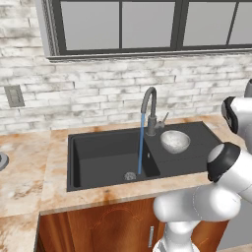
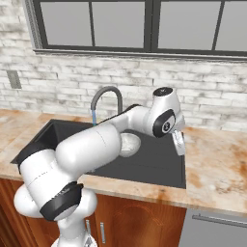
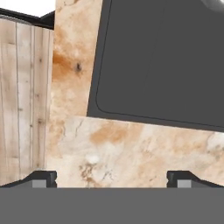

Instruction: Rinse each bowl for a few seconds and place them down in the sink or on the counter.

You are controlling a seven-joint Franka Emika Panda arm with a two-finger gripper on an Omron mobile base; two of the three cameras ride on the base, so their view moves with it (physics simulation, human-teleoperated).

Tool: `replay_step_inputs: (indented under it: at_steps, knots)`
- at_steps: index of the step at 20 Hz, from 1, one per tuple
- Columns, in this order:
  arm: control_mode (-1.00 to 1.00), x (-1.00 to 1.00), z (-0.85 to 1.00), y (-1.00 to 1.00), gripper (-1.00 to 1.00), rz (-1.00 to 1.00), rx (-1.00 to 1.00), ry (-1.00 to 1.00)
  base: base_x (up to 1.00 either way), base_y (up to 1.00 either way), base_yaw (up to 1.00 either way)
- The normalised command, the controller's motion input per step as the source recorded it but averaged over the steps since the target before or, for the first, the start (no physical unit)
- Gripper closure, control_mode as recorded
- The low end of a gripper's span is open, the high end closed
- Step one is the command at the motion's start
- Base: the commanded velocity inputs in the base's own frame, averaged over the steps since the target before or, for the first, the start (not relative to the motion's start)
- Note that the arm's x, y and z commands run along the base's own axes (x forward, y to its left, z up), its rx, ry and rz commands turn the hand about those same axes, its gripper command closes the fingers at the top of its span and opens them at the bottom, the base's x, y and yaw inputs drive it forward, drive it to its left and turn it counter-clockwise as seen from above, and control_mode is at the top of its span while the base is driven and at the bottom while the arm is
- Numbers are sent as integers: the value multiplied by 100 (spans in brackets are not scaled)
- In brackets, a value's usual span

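One pale bowl (image 1: 174, 141) with a speckled inside sits upright on the flat side section of the black sink (image 1: 106, 170). In the right base view the bowl (image 2: 130, 145) is half hidden behind my arm. My gripper (image 2: 179, 143) hangs to the right of the bowl, over the sink's right rim, pointing down. The hand view shows it open (image 3: 112, 178), fingertips (image 3: 43, 178) wide apart with nothing between them, above the marbled counter (image 3: 131, 148) and a corner of the sink (image 3: 162, 61). A sliver of the bowl (image 3: 216, 3) shows at the top right there.
Blue water (image 1: 141, 142) runs from the grey gooseneck tap (image 1: 149, 106) into the deep basin. A brick wall with an outlet (image 1: 14, 96) and a window stand behind. A grey round object (image 1: 2, 160) sits at the counter's far left. Wooden cabinets (image 1: 113, 229) lie below.
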Motion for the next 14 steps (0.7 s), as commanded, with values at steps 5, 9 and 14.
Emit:
replay_step_inputs:
  at_steps: [5,9,14]
  knots:
    - [-100,-21,4,-16,-100,-14,0,0,0,0,0]
    - [-100,-15,0,-7,-100,-18,0,0,0,0,0]
    - [-100,-6,0,-6,-100,-20,0,0,0,0,0]
